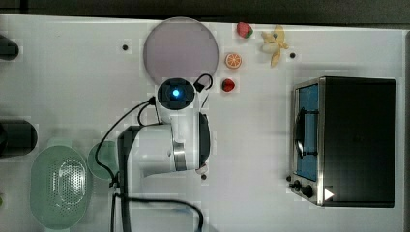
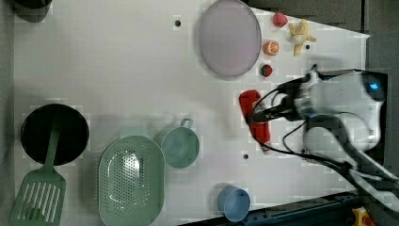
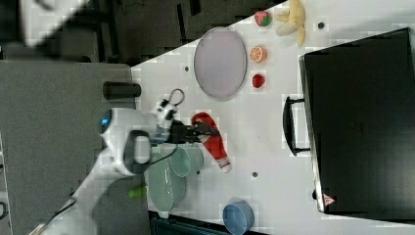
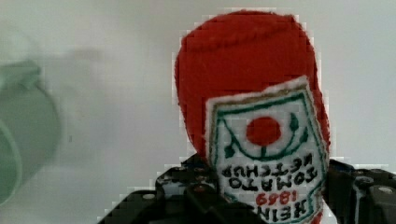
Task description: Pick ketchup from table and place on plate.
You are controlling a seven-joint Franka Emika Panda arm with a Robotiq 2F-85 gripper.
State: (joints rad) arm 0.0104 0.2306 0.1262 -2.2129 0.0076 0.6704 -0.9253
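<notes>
The ketchup point(image 2: 249, 100) is a soft red bottle held in the air above the white table, with a white label and a pale tip point(image 1: 202, 169) that peeks out under the arm in the top view. My gripper point(image 2: 258, 117) reaches down over the bottle's middle, its black fingers point(image 4: 187, 193) pressed against both sides of the label. In the wrist view the ketchup point(image 4: 247, 70) stands right between the jaws. The right view shows the gripper point(image 3: 205, 131) on the ketchup point(image 3: 217, 143). The plate point(image 2: 229, 37), pale lilac-grey and bare, lies a short way beyond the bottle.
A green cup point(image 2: 180, 147) and a mint colander point(image 2: 131, 179) sit close to the ketchup. A blue cup point(image 2: 234, 203) stands near the table edge. A strawberry point(image 2: 267, 70), orange slice point(image 2: 270, 47) and banana point(image 2: 299, 35) lie beside the plate. A toaster oven point(image 1: 348, 140) is at the top view's right.
</notes>
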